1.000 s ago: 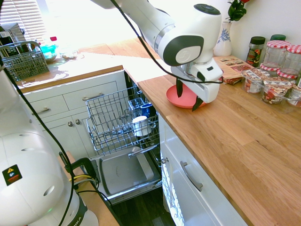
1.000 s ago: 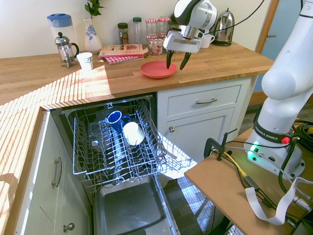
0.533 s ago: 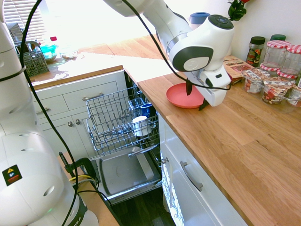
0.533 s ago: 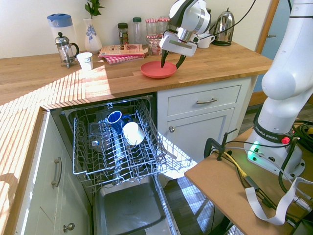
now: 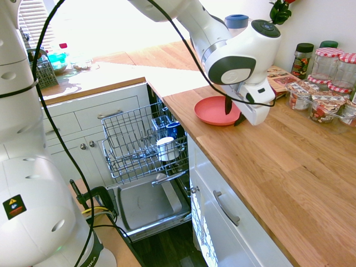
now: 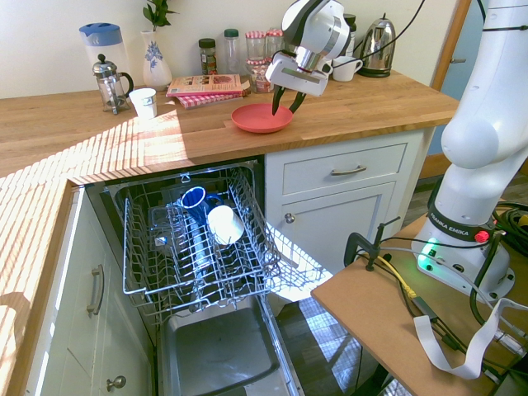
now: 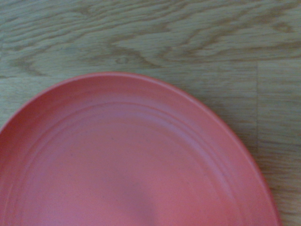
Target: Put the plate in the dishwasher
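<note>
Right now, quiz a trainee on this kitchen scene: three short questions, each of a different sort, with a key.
1. True or false: the plate lies flat on the wooden counter.
2. Multiple choice: the gripper is (A) over the plate's rim, (B) inside the dishwasher, (C) beside the kettle.
3. Fill in: the dishwasher's wire rack holds a blue cup and a ______ cup.

Key: 1 true; 2 A; 3 white.
</note>
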Controlling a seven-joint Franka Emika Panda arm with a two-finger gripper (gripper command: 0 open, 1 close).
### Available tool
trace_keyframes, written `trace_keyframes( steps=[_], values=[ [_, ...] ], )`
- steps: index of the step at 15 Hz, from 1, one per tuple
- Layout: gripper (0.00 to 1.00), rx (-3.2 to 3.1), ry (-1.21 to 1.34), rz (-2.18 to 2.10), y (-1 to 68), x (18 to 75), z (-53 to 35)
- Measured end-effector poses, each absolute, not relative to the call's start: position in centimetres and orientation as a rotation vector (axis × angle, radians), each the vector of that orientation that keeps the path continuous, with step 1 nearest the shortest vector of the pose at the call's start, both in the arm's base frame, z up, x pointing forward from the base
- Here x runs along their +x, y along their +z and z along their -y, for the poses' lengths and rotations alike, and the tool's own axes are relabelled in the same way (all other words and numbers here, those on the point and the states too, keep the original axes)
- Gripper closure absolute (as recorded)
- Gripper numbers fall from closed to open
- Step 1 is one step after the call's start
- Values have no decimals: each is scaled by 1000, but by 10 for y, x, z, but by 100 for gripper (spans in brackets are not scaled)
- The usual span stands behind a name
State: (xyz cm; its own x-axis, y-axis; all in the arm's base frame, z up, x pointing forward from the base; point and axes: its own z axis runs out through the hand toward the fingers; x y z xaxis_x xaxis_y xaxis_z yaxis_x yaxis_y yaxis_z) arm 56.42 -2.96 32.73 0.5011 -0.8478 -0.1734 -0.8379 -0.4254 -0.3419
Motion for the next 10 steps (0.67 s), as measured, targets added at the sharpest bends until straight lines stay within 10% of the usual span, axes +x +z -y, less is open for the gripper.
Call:
trace_keyframes(
  steps=[10],
  values=[
    [100,-2382,-5,-1386,326,565,28]
  ],
)
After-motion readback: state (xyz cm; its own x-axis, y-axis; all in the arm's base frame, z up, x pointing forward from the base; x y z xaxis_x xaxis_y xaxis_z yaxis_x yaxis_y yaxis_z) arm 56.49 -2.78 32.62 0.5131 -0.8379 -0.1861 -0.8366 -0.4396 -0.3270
